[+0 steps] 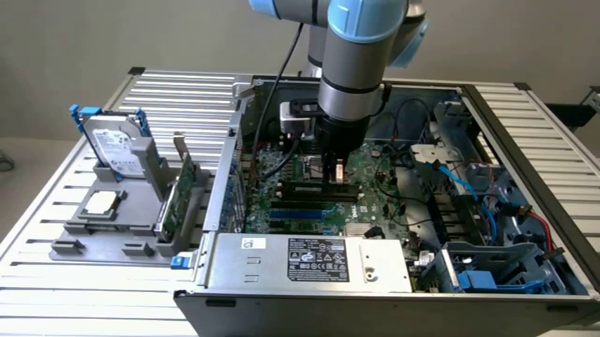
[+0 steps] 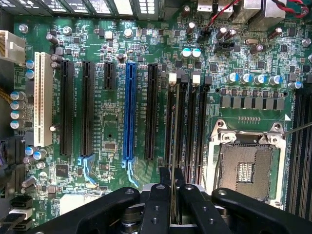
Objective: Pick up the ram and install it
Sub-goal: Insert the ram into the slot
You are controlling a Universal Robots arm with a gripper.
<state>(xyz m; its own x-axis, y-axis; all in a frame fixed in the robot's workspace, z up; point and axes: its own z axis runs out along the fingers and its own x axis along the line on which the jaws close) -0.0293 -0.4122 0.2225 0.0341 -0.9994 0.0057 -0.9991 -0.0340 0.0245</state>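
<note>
Pincer (image 2: pixel 171 173) clamps the ram (image 2: pixel 171 199), a thin edge-on sliver, over black slots (image 2: pixel 187 126).

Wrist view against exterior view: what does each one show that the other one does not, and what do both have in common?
Wrist view: a long white slot and small round silver-topped capacitors, seen from close. Exterior view: the grey-and-blue robot arm, a silver hard drive standing in a grey holder, and the grey power supply box with its label. Shared: the green motherboard and the black gripper, shut on a long, thin ram stick at the black memory slots.
</note>
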